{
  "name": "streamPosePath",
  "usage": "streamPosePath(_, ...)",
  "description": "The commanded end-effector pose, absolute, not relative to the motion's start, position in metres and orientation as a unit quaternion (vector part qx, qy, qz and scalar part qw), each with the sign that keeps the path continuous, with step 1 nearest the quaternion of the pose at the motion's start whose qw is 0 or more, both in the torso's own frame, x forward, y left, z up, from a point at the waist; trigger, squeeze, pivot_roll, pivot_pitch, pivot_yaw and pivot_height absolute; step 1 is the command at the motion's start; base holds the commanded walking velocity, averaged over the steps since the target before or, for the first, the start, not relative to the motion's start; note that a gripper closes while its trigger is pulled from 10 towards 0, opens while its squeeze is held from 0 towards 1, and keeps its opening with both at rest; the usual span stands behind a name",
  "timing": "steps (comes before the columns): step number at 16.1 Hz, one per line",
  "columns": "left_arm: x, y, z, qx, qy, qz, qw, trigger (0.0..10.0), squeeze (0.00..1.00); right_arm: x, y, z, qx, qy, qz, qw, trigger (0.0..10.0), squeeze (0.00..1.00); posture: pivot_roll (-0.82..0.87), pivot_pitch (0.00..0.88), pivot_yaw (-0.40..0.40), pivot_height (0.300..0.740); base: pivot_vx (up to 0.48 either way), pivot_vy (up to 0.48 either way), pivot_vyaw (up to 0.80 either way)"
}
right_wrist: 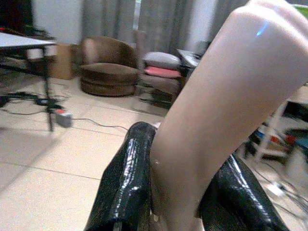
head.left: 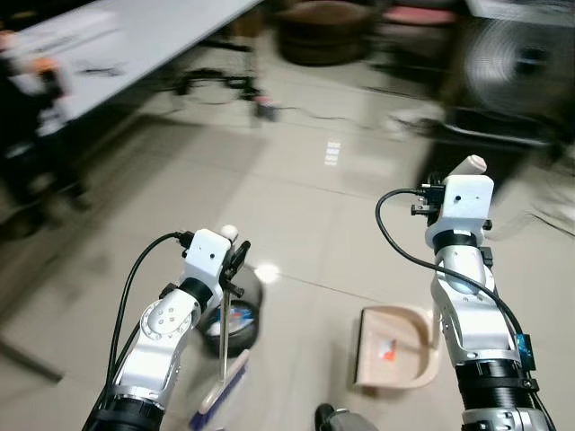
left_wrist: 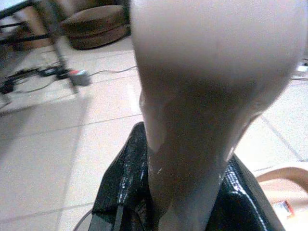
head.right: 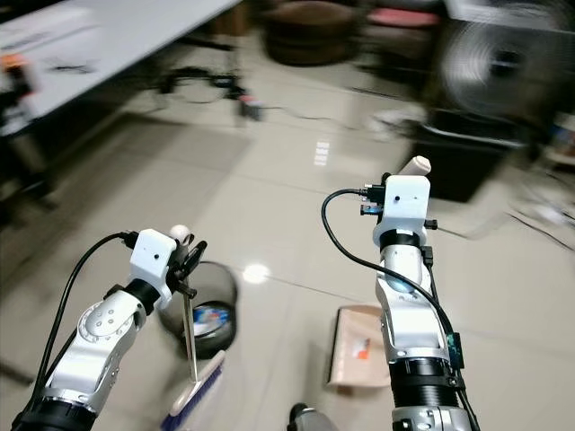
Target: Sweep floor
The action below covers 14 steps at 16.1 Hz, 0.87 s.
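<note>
My left claw (head.left: 235, 256) is clenched on the broom (head.left: 222, 388) handle, bristles on the tile floor (head.left: 305, 206) — right claw (right_wrist: 175, 192) grips the dustpan (head.left: 395, 359) handle, pan beside it.

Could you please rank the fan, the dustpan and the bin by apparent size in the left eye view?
1. Fan, largest, though blurred and cut by the frame.
2. Dustpan.
3. Bin, partly hidden by the left arm; close to the dustpan, so that order is unsure.

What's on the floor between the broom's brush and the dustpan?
Just bare tile between the broom brush and the dustpan, seen in both eye views.
</note>
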<state>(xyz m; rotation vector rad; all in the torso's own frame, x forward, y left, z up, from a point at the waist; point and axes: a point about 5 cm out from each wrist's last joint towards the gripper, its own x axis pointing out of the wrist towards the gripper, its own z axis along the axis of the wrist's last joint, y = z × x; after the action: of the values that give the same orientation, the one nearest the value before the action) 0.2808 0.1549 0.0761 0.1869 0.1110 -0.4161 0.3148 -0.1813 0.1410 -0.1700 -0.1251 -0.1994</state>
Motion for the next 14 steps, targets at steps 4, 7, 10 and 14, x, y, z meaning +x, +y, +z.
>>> streamPosePath(4,0.282,0.155,0.081,0.090,0.039,-0.215,0.972,10.0,0.00,0.314,-0.177,0.145,-0.062,-0.064,-0.095,0.991,10.0,0.00,-0.06,0.000,0.015,0.740,0.000,0.000,-0.80)
streamPosePath(7,0.289,0.160,0.087,0.094,0.021,-0.180,0.979,10.0,0.00,0.316,-0.169,0.142,-0.054,-0.051,-0.077,0.994,10.0,0.00,-0.06,0.000,0.014,0.740,0.000,0.000,-0.80)
streamPosePath(10,0.293,0.160,0.093,0.095,0.010,-0.168,0.981,10.0,0.00,0.317,-0.167,0.144,-0.049,-0.053,-0.070,0.995,10.0,0.00,-0.06,0.000,0.014,0.740,0.000,-0.354,-0.69)
streamPosePath(14,0.297,0.158,0.097,0.097,-0.002,-0.154,0.983,10.0,0.00,0.321,-0.163,0.145,-0.028,-0.040,-0.065,0.997,10.0,0.00,-0.06,0.000,0.014,0.740,0.000,-0.468,0.00)
